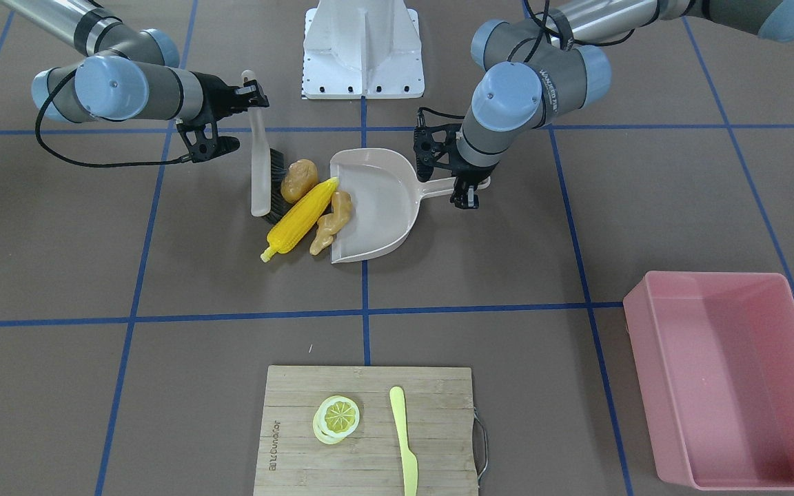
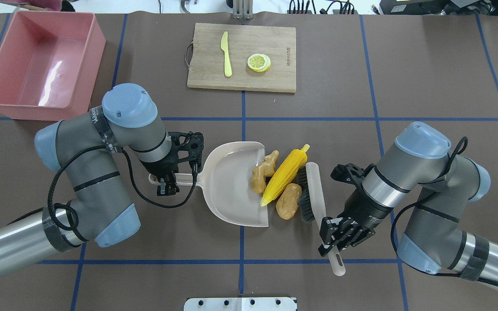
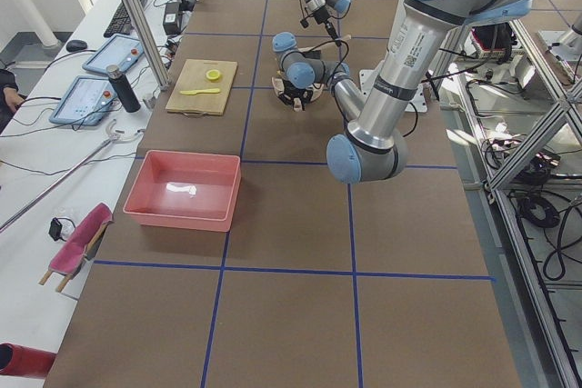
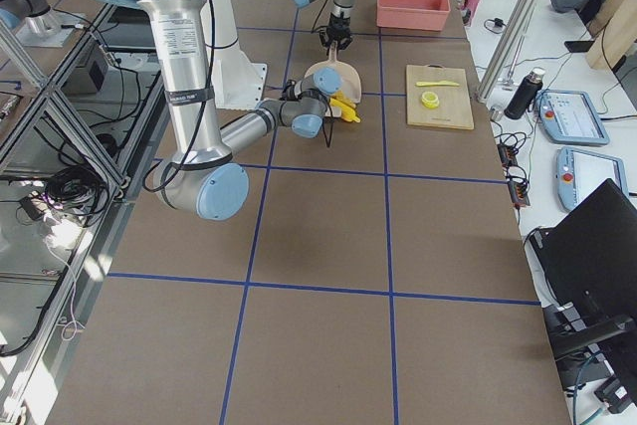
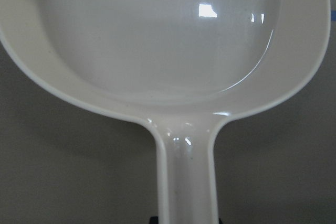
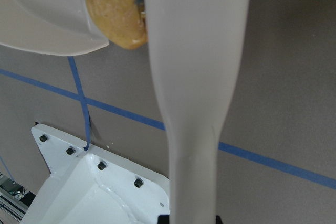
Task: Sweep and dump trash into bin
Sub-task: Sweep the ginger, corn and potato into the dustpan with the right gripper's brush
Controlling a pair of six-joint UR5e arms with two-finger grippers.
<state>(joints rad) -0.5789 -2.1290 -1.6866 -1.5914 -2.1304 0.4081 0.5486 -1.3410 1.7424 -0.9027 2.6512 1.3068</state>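
The corn cob point(image 2: 284, 177) is seen lying right at the mouth of the beige dustpan point(image 2: 231, 185), its long axis clearly slanted to the pan's lip. The ginger root point(image 2: 263, 172) is tucked on its pan side, partly over the lip. The potato point(image 2: 287, 202) is pressed against the cob's robot-side end, just outside the pan's corner.

All three are sandwiched, with the pan on one flank and the bristles of the hand brush point(image 2: 316, 190) touching on the other. The brush handle is clamped in the fingers of the right gripper point(image 2: 330, 242), so the trash lies toward the robot's left from those fingers. A broadside push that way looks to be called for next, and the potato is judged likeliest to slip past the corner.

The dustpan's handle is clenched by the left gripper point(image 2: 166, 186), and the pan rests on the surface point(image 2: 404, 65). The pink bin point(image 2: 37, 111) stands well apart, out beyond the left arm, so the dump falls to that arm.
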